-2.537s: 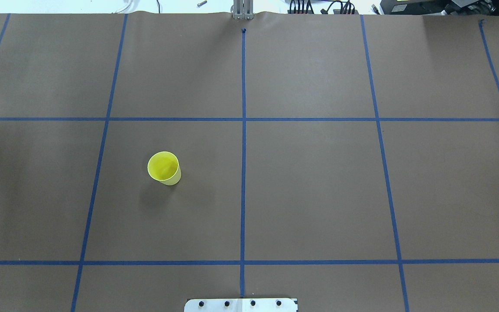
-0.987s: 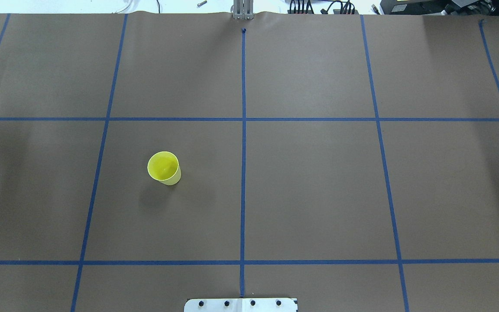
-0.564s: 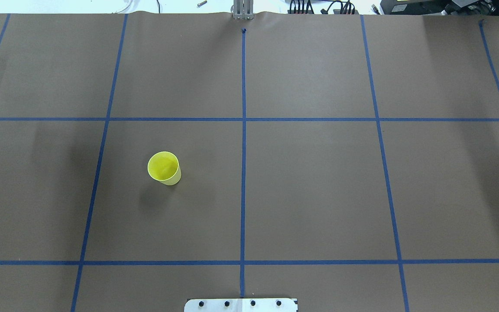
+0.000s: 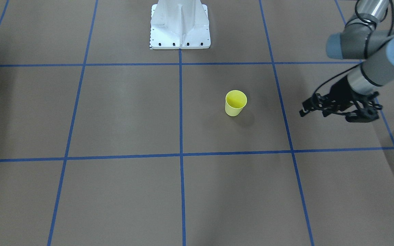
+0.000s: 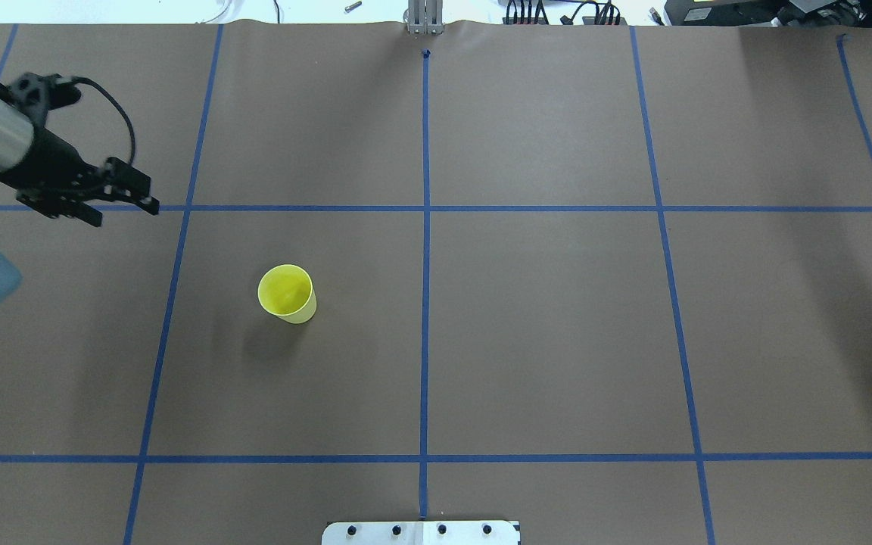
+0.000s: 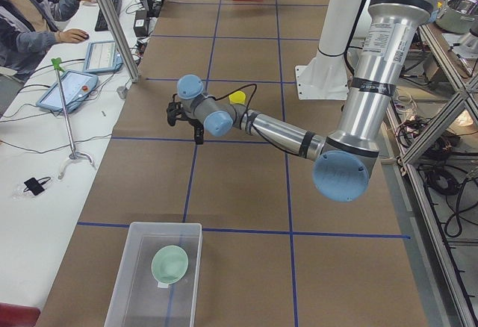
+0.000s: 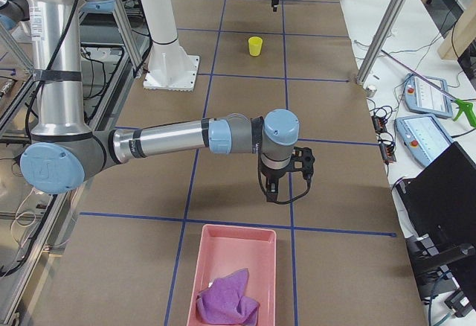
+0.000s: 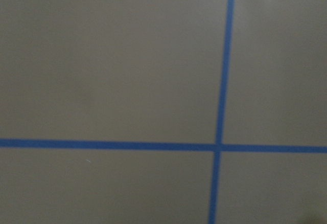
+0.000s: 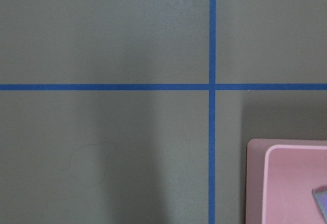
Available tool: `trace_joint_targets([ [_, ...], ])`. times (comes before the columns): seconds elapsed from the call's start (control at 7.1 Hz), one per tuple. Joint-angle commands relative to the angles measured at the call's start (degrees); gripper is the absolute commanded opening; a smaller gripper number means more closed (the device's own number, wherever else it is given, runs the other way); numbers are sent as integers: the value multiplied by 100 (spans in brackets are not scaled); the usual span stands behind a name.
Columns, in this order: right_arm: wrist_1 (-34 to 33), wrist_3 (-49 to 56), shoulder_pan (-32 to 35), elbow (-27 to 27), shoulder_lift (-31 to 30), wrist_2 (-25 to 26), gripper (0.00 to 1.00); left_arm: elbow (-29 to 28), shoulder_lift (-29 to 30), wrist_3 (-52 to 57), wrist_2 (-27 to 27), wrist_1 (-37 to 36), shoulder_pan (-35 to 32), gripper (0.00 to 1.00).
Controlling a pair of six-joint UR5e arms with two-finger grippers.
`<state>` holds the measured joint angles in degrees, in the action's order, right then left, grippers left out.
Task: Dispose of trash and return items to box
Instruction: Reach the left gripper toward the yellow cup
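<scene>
A yellow cup (image 5: 286, 294) stands upright on the brown table, left of the centre line; it also shows in the front view (image 4: 235, 102). My left gripper (image 5: 126, 213) hovers open and empty above the table, to the cup's far left and apart from it; it also shows in the front view (image 4: 312, 113). My right gripper (image 7: 269, 190) shows only in the exterior right view, above the table near a pink bin (image 7: 230, 281). It is open.
The pink bin holds a purple cloth (image 7: 227, 304) at the table's right end. A clear box (image 6: 123, 297) holding a green bowl (image 6: 169, 263) stands at the left end. The white robot base (image 4: 180, 24) is at the table's edge. An operator sits beyond the far side.
My left arm has come into the overhead view from the left edge and now reaches over the table. The yellow cup has not moved.
</scene>
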<state>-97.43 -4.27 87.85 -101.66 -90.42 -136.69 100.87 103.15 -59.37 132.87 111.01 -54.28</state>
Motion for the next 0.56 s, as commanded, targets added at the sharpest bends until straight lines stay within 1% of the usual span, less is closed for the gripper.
trace_joint_targets([
  [0.0,-4,-21,-180,-3,-2,-77,100,1009,229,-417,-1073,-1520,1169,97],
  [0.14,5,-187,-233,-3,-2,-147,100,1049,353,-443,-1270,-1713,1436,97],
  [0.28,14,-267,-294,-3,-2,-148,100,988,529,-800,-1463,-1715,1865,97],
  [0.42,5,-268,-304,-3,-10,-148,100,822,800,-917,-1500,-1741,1982,97],
])
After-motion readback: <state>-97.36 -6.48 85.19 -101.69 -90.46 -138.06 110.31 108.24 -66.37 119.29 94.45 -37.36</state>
